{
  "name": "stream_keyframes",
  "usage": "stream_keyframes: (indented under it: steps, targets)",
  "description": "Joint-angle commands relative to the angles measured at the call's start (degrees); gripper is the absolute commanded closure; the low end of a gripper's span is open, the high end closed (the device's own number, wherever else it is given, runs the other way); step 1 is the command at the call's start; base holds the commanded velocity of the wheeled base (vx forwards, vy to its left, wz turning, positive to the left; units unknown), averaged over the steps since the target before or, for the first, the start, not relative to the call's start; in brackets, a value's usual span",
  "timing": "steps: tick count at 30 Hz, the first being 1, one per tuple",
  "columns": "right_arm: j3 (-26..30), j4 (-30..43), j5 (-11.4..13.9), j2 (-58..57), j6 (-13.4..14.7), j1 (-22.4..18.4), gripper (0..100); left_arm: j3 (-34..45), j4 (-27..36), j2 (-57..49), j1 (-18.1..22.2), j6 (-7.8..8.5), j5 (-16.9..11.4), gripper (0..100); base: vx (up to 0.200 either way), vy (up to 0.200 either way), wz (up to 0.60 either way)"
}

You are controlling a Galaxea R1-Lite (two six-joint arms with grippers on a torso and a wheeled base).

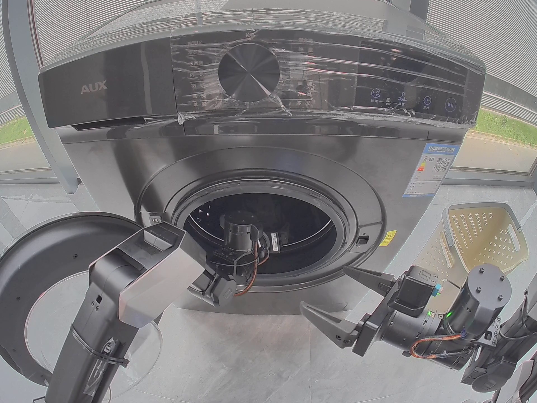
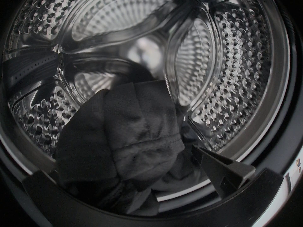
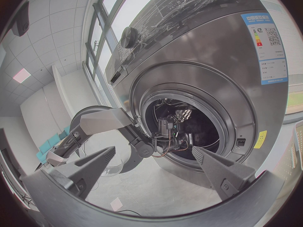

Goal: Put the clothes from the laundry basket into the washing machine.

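The washing machine (image 1: 313, 152) fills the middle of the head view, its round door (image 1: 45, 275) swung open at lower left. The left gripper (image 1: 241, 232) sits inside the drum mouth. Its one visible finger (image 2: 221, 169) stands far out to the side, so it is spread wide, and its other side is hidden under a dark garment (image 2: 139, 130) that lies heaped low in the drum (image 2: 240, 63). At lower right the right gripper (image 1: 324, 288) hangs before the machine, fingers wide apart, holding nothing. The yellowish laundry basket (image 1: 484, 233) stands tilted at the right edge
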Motion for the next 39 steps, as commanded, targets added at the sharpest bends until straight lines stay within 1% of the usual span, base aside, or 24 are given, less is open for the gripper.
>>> stream_keyframes:
  steps: [1,7,12,18,21,27,29,32,35,36,37,39]
  targets:
    - [0.2,0.0,-0.1,0.2,0.0,0.2,0,11.3,1.1,-8.6,-2.4,-0.06,-2.6,0,0.0,0.0,0.0]
    - [0.3,0.0,-0.1,0.2,0.0,0.2,0,17.7,0.3,-12.5,-3.8,-0.06,-3.1,0,0.0,0.0,0.0]
    - [0.3,0.0,-0.1,0.1,0.0,0.2,0,23.9,-1.7,-15.5,-6.5,-0.32,-4.2,0,0.0,0.0,0.0]
    - [0.5,0.0,-0.1,0.0,0.0,0.2,0,30.7,-5.5,-17.3,-8.7,0.12,-4.0,0,0.0,0.0,0.0]
    - [0.5,0.0,-0.1,0.1,0.0,0.2,0,35.4,-5.9,-20.2,-10.4,0.38,-4.0,0,0.0,0.0,0.0]
    - [0.6,0.0,-0.1,0.2,0.0,0.3,0,40.6,-7.1,-24.0,-12.4,0.47,-3.5,0,0.0,0.0,0.0]
    - [0.6,0.0,-0.1,0.3,0.0,0.3,0,40.7,-7.3,-23.8,-12.2,0.56,-3.4,0,0.0,0.0,0.0]
    - [0.7,0.0,-0.1,0.3,0.0,0.3,0,40.2,-7.8,-23.0,-11.1,1.44,-2.9,0,0.0,0.0,0.0]
    - [0.7,0.0,-0.1,0.3,0.0,0.3,0,38.4,-7.8,-21.1,-8.9,2.49,-2.8,0,0.0,0.0,0.0]
    - [0.7,0.0,-0.1,0.3,0.0,0.3,0,36.0,-7.8,-19.2,-7.7,3.28,-2.7,0,0.0,0.0,0.0]
    - [0.7,0.0,-0.1,0.3,0.0,0.3,0,35.5,-7.8,-18.8,-7.5,3.46,-2.7,0,0.0,0.0,0.0]
    - [0.7,0.0,-0.1,0.3,0.0,0.3,0,31.8,-7.3,-16.1,-5.3,4.34,-2.3,0,0.0,0.0,0.0]
